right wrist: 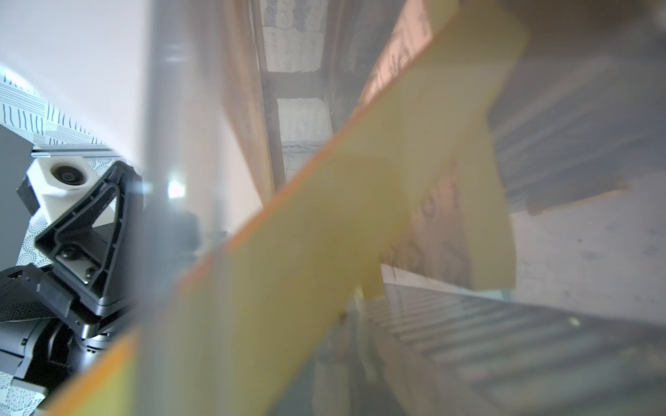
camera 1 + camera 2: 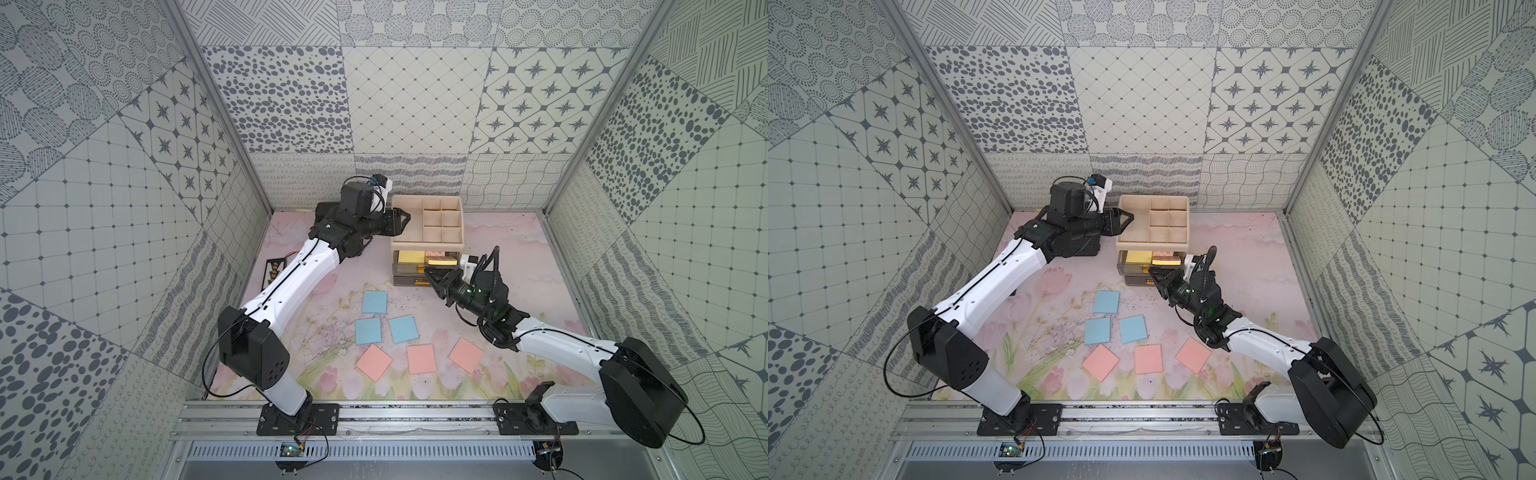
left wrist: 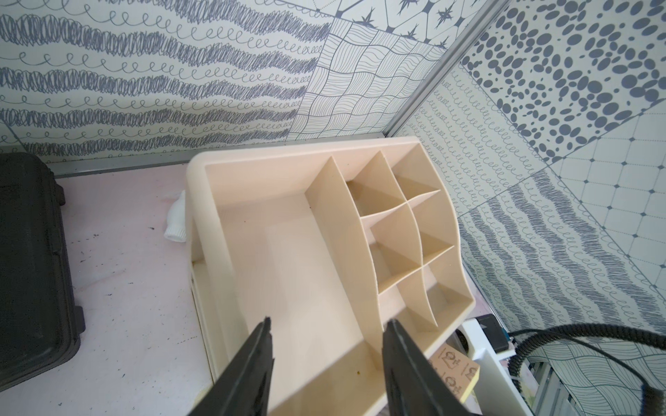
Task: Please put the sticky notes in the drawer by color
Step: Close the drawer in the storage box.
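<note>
One flowered tabletop (image 2: 519, 266) carries everything, and I take my bearings from the drawer cabinet (image 2: 415, 246) at its back. The top drawer (image 2: 396, 266) stands pulled out toward the arms, with the yellow sticky notes (image 2: 409, 257) lying inside.

The left tool (image 2: 405, 218) hangs at the cabinet's left rim, jaws half apart and holding nothing I can see. The right tool (image 2: 430, 273) is just at the cabinet's front by the open drawer, jaws drawn nearly together. Whether a yellow sheet is pinched there I cannot tell.

In front of the cabinet, flat on the tabletop, lie three blue sticky notes (image 2: 368, 331), and farther out three pink sticky notes (image 2: 421, 359). Both groups lie nearer the arms' bases than the right tool's tips. I judge the right arm the nearer; it would have to back off from the cabinet and tip downward.
</note>
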Robot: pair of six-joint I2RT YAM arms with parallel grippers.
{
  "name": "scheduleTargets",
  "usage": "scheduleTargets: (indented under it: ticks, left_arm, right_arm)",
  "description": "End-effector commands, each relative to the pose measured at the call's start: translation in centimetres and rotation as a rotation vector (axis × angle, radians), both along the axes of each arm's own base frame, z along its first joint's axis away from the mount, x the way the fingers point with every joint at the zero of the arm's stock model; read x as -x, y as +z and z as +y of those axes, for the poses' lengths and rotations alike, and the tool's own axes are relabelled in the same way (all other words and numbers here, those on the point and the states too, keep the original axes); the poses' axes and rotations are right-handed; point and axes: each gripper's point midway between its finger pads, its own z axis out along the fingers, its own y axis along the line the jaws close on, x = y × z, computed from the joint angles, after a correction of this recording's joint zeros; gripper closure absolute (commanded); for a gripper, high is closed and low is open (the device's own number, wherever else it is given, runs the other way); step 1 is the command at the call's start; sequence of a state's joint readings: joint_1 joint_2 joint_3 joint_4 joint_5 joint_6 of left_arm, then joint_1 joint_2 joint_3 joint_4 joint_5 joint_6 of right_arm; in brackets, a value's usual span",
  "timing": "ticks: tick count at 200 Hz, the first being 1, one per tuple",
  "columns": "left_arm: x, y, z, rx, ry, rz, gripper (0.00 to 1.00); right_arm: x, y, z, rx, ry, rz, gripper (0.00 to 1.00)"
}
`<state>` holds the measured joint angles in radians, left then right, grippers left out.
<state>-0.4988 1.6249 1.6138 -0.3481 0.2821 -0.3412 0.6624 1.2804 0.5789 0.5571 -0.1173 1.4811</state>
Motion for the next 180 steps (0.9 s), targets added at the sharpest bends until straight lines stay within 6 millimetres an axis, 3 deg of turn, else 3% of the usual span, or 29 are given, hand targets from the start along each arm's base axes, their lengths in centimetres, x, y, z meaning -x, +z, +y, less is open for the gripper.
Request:
scheduleTargets:
  ticks: [1,48,76,131,180]
  left_arm:
    - [-0.1,1.4,-0.9,0.029,-0.036,-0.031,0.47]
    - [1.0,2.6,-3.0,-0.001,-0.148,-0.035,0.47]
    - [0.8,1.8,-4.5,-0.024,-0.210,0.022,0.47]
    - [-2.0,-1.4,-7.2,-0.079,-0.233,0.105,0.50]
    - [-2.7,-3.7,-8.1,-0.231,-0.195,0.106,0.50]
  right_arm:
    - [0.2,-2.8,-1.5,0.137,-0.069,0.020,0.99]
    - [-0.4,-2.6,-0.1,0.133,-0.035,0.007,0.99]
    - [-0.5,-2.8,0.8,0.120,0.002,0.024,0.98]
    - [-0.3,-2.8,1.5,0.118,0.047,0.042,0.98]
    - [-0.1,-2.7,1.8,0.122,0.071,0.046,0.98]
